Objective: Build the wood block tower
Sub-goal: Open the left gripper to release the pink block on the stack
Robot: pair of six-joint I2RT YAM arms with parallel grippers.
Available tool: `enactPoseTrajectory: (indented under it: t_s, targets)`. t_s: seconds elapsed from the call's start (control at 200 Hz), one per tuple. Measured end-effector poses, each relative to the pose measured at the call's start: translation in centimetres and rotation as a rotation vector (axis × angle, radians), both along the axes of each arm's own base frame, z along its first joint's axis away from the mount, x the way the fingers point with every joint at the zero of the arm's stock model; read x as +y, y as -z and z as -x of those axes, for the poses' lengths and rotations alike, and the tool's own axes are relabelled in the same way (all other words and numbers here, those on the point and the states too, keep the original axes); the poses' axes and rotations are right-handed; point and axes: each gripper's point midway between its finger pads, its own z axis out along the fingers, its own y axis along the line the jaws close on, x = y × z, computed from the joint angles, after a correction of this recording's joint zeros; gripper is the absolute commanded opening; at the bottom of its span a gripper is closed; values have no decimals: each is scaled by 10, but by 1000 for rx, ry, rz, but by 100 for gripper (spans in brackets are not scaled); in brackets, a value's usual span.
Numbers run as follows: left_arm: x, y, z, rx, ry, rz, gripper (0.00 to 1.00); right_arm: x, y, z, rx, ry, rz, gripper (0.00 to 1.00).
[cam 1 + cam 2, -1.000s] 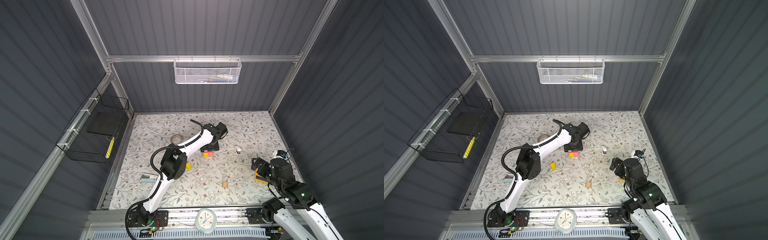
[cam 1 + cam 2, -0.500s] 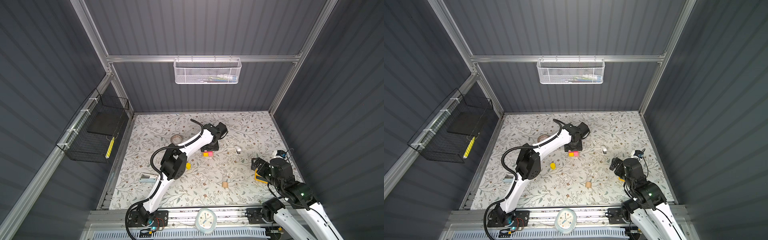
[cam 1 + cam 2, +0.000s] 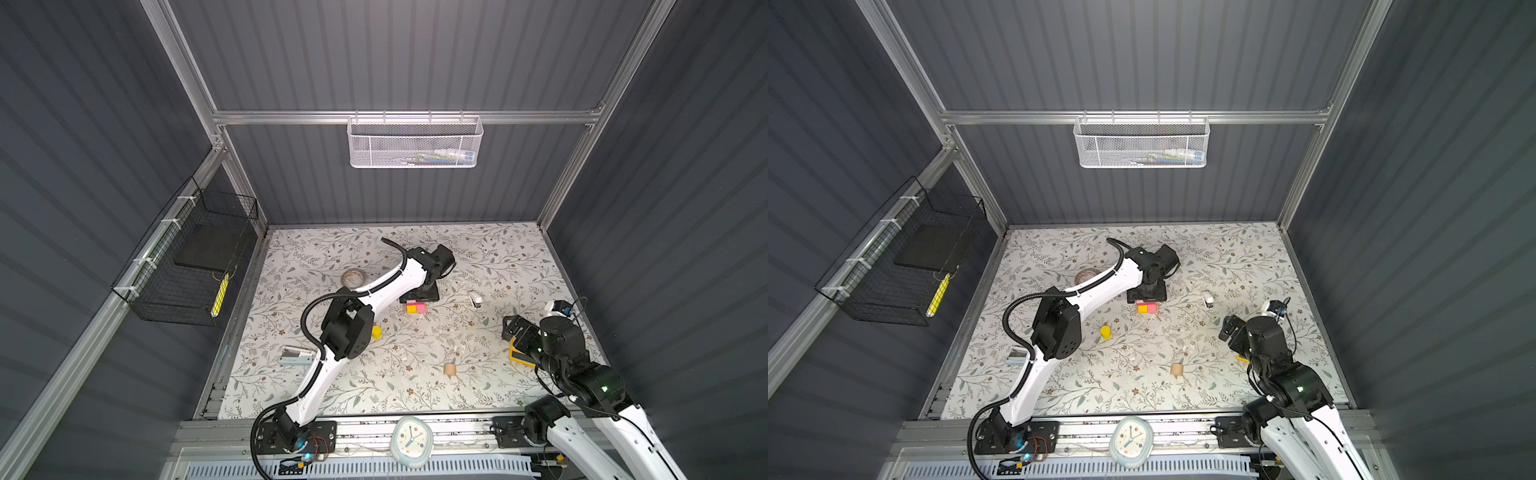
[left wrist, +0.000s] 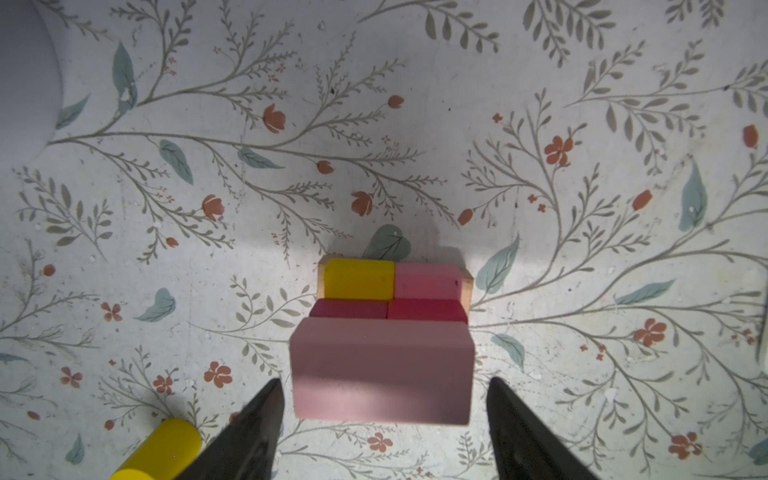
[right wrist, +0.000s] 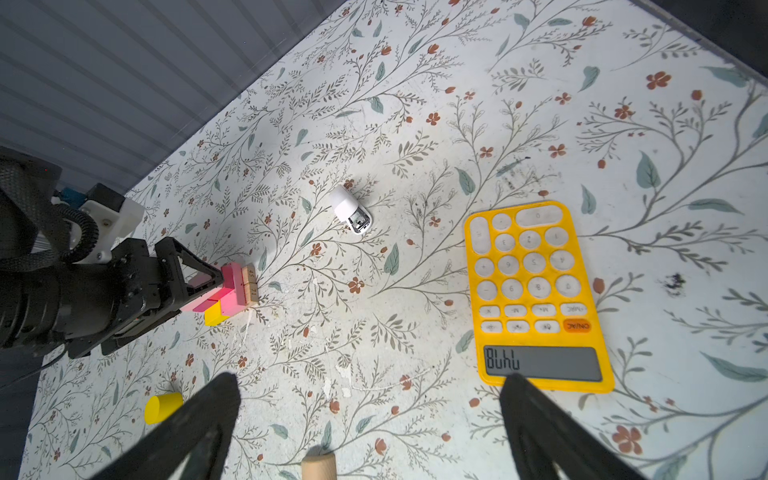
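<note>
While left gripper [image 4: 383, 379] straddles pink bar [image 4: 382, 365] atop tower [image 3: 416, 307], jaws apart, clear of its ends, right gripper [image 5: 370, 376], wide, empty, hangs nearer tan cylinder [image 5: 318, 467].

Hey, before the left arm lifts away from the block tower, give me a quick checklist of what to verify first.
1. left tool clear of the pink bar: ok, gaps show on both sides.
2. Pink bar centred on the tower: cannot tell.
3. right tool open and empty: ok.
4. Next blocks available: ok, the yellow cylinder and tan cylinder lie loose.
5. white stapler and yellow calculator apart from the tower: ok.
</note>
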Motion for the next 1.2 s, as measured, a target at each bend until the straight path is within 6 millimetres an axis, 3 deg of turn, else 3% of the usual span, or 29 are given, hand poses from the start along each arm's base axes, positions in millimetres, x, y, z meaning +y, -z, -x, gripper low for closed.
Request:
enactPoseTrajectory:
  t_s: [0.28,0.56,1.026,1.201]
  targets:
    - [-1,-3,-1,-8,3,9,82,0,0,0,0,2,-2,99]
    - [-2,-26,-2,-40,7,44,82,0,1,1,5,1,-6,99]
    - [0,-23,0,-26,13,26,83,0,1,1,6,1,-6,99]
    - [-1,-11,-1,-8,14,7,80,0,1,1,6,1,-6,99]
